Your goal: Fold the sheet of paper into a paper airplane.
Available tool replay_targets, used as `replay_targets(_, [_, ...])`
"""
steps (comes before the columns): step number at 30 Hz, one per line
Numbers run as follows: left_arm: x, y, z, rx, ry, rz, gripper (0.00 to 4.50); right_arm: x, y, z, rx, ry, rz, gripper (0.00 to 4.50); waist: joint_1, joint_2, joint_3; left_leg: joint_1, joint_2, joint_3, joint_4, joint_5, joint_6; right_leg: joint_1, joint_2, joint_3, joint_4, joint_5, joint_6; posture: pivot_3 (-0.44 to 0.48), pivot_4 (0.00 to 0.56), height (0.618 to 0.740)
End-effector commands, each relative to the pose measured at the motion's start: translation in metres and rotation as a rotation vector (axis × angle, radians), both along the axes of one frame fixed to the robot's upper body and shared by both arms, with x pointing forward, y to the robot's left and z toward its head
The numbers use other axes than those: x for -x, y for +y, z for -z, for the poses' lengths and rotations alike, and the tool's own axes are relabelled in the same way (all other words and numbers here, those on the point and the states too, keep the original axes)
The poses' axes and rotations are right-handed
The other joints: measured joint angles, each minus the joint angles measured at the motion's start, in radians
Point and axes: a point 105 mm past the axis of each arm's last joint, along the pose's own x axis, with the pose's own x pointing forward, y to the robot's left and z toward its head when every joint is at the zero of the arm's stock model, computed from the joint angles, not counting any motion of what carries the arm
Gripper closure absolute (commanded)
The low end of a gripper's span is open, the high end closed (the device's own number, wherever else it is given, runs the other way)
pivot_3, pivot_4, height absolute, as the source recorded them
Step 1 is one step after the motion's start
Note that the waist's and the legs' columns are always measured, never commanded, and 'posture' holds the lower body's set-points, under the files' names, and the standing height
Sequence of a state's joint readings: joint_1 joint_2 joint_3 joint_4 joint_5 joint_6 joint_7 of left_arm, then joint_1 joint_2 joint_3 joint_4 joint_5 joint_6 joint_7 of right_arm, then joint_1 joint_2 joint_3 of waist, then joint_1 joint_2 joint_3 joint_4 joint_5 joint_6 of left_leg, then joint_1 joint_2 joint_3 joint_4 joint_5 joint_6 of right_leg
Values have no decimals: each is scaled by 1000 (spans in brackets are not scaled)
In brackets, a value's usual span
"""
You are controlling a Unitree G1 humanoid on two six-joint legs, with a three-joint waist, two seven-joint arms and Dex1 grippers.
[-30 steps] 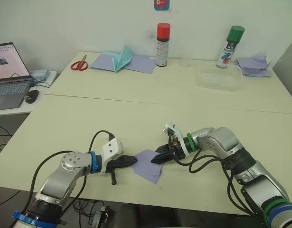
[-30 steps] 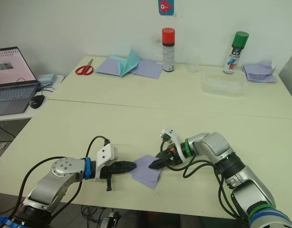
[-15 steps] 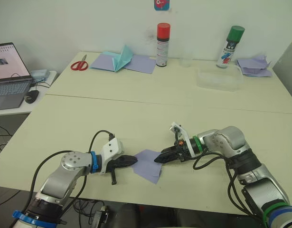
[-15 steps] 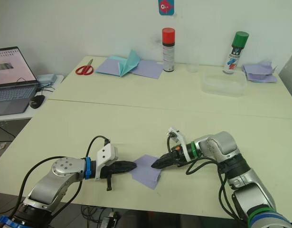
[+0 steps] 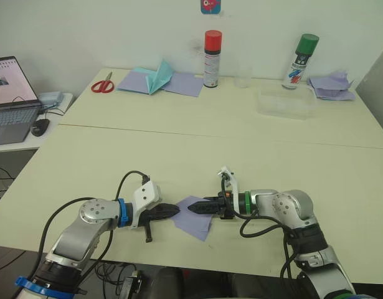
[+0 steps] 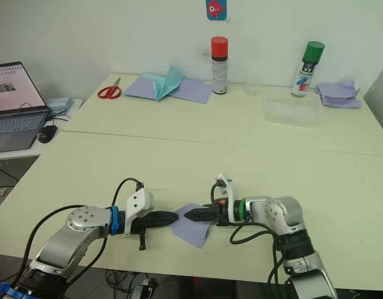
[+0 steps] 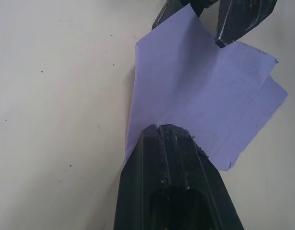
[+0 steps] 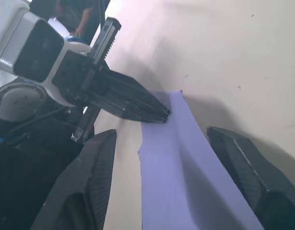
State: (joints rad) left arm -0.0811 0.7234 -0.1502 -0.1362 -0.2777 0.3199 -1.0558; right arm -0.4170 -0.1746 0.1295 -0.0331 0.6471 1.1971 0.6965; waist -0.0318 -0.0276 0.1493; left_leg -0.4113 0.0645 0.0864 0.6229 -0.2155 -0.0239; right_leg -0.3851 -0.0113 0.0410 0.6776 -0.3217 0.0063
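Two cream tables [image 5: 179, 156] stand against a white wall, with a laptop [image 5: 10, 93] at the far left of the frame, and red scissors [image 5: 104, 84], a teal pointed paper [image 5: 160, 75] and two spray cans [image 5: 212, 50] along the top. The sheet of paper [image 5: 194, 217] lies low at centre near the table's front edge. The left gripper [image 5: 169, 210], fingers closed together, pins its left corner. The right gripper [image 6: 192, 215] meets it from the right; its wrist view shows those fingers [image 8: 243, 163] spread wide astride the paper's raised edge.
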Motion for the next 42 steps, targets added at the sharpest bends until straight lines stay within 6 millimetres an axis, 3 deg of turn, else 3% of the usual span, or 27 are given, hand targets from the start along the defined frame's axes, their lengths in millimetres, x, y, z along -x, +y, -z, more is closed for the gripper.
replay_targets(1, [11, 17, 35, -102, 137, -57, 4500, -5, 2, -5, -11, -82, 47, 1356, 0, 0, 0, 0, 0, 0, 0, 0, 0, 0, 0, 0, 0, 0, 0, 0, 150, 740])
replay_targets(6, [9, 17, 34, -105, 135, -52, 4500, -7, 9, -2, -13, -112, 69, 1356, 0, 0, 0, 0, 0, 0, 0, 0, 0, -1, 0, 0, 0, 0, 0, 0, 150, 740])
replay_targets(8, [9, 18, 34, -107, 134, -50, 4500, -4, 11, 0, -8, -129, 50, 1705, 0, 0, 0, 0, 0, 0, 0, 0, 0, -2, 0, 0, 0, 0, 0, 0, 150, 740])
replay_targets(11, [9, 19, 33, -109, 132, -51, 4500, -2, 13, 0, -22, -121, 47, 2539, 0, 0, 0, 0, 0, 0, 0, 0, 0, -2, 0, 0, 0, 0, 0, 0, 150, 740])
replay_targets(16, [9, 21, 30, -106, 126, -60, 4500, -3, 13, -1, -10, -156, 35, 4304, -1, -3, -2, 1, 0, 0, 0, 0, 0, -1, 0, 0, 0, 0, 0, 0, 150, 740])
replay_targets(17, [10, 22, 27, -103, 125, -59, 4500, -4, 12, -2, -6, -174, 38, 4454, -1, -4, -2, 1, 0, 0, 0, 0, 0, -2, 0, 0, 0, 0, 0, 0, 150, 740])
replay_targets(23, [14, 25, 10, -101, 114, -41, 4500, -13, 12, -15, 21, -334, -18, 4454, -8, -4, -1, -3, 1, 0, -1, 0, 0, -2, -1, 0, 0, 0, -1, 0, 150, 740])
replay_targets(29, [13, 24, 9, -101, 117, -56, 4500, -10, 18, -25, 22, -431, -117, 4454, -6, -4, 2, -7, -1, 0, -2, 0, 0, -4, -1, -1, 1, 2, -4, 0, 150, 740])
replay_targets(36, [19, 26, 19, -128, 149, -67, 4500, 25, 24, -17, 17, -338, -289, 4454, -4, -4, 2, -6, -1, 0, -2, 0, 0, -4, 0, -1, 1, 0, -1, 0, 150, 740])
replay_targets(42, [22, 25, 21, -130, 163, -62, 4500, 26, 29, 1, 84, -306, -294, 4454, -3, -4, 1, -6, -1, 0, -2, 0, 0, -3, 0, -1, 1, 0, -1, 0, 150, 740])
